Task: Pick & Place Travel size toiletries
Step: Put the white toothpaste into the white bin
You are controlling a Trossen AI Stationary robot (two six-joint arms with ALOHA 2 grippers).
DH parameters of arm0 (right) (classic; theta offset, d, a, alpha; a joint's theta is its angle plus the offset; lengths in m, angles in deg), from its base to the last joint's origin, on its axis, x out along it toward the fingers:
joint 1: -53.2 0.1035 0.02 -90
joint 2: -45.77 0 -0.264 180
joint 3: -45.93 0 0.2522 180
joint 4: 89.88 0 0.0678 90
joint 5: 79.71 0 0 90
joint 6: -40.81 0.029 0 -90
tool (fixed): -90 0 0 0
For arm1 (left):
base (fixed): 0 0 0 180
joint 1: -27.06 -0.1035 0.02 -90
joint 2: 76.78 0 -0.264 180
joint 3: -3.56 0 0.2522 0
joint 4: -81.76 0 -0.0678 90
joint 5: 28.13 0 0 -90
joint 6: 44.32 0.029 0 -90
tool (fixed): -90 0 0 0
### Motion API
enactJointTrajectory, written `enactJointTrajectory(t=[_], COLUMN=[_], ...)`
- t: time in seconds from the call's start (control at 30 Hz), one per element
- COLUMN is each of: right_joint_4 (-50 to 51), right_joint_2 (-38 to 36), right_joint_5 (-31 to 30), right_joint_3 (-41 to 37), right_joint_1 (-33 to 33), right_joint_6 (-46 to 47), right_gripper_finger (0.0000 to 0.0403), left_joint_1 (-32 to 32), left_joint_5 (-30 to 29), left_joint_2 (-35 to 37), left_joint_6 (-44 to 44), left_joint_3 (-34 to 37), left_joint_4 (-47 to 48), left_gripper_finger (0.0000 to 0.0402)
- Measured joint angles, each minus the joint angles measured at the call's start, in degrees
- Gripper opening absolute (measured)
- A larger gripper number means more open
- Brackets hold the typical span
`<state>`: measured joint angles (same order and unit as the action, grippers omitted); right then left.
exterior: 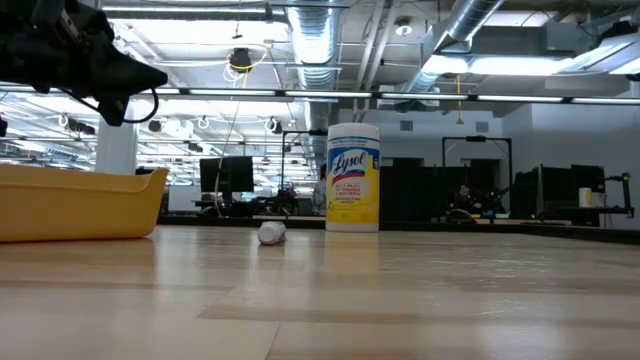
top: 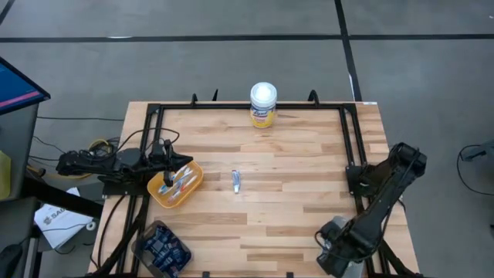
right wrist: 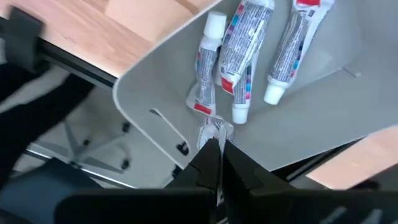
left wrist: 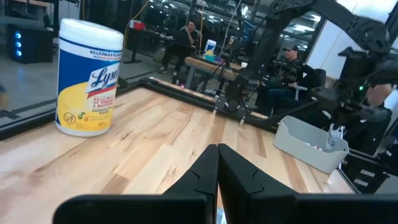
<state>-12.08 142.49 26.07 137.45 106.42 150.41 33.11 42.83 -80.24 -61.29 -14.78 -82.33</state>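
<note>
My right gripper (right wrist: 217, 147) is shut on a white tube (right wrist: 205, 74) over a grey bin (right wrist: 323, 118) at the table's near right corner. Four more white tubes (right wrist: 244, 56) with blue and red marks lie in that bin. My left gripper (left wrist: 217, 163) is shut on nothing and points level above the yellow bin (top: 194, 173) at the table's left. That bin holds several small toiletries. One small tube (top: 236, 180) lies on its side on the bare wood mid-table, also in the low view (exterior: 271, 233). My right gripper pinches the tube's flat crimped end (right wrist: 214, 130) between its two fingertips, coming steeply from above. The tube reaches on past the fingertips with its white cap (right wrist: 216, 25) farthest from them, inside the bin's outline. Whether the cap rests on the bin's floor I cannot tell.
A tall yellow wipes canister (top: 263, 104) with a white lid stands at the table's far edge. A dark bin (top: 162, 247) of small dark tubes sits at the near left corner. A black metal frame (top: 347, 131) runs round the table. People sit in the room beyond (left wrist: 289, 62).
</note>
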Motion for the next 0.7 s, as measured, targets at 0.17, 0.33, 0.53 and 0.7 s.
enactJointTrajectory(t=[0.17,0.33,0.53,0.7], right_joint_4=[0.39,2.00,5.43,6.44], right_joint_2=[1.46,0.94,-3.75,-10.58], right_joint_5=[2.91,3.51,2.93,-4.83], right_joint_3=[0.02,0.02,0.02,0.04], right_joint_1=[-2.14,-4.28,-7.23,-11.66], right_joint_6=[-4.93,-8.05,-11.42,-11.98], right_gripper_finger=[0.0001,0.0036,0.0137,0.0215], left_joint_1=[0.00,0.00,0.00,0.00], left_joint_5=[0.02,0.02,0.81,2.52], left_joint_2=[0.00,0.00,-0.06,0.00], left_joint_6=[0.03,0.09,-1.30,-1.05], left_joint_3=[0.00,0.32,2.41,2.47], left_joint_4=[-0.13,-0.15,-0.68,-1.00], left_gripper_finger=[0.0000,0.0000,0.0000,0.0000])
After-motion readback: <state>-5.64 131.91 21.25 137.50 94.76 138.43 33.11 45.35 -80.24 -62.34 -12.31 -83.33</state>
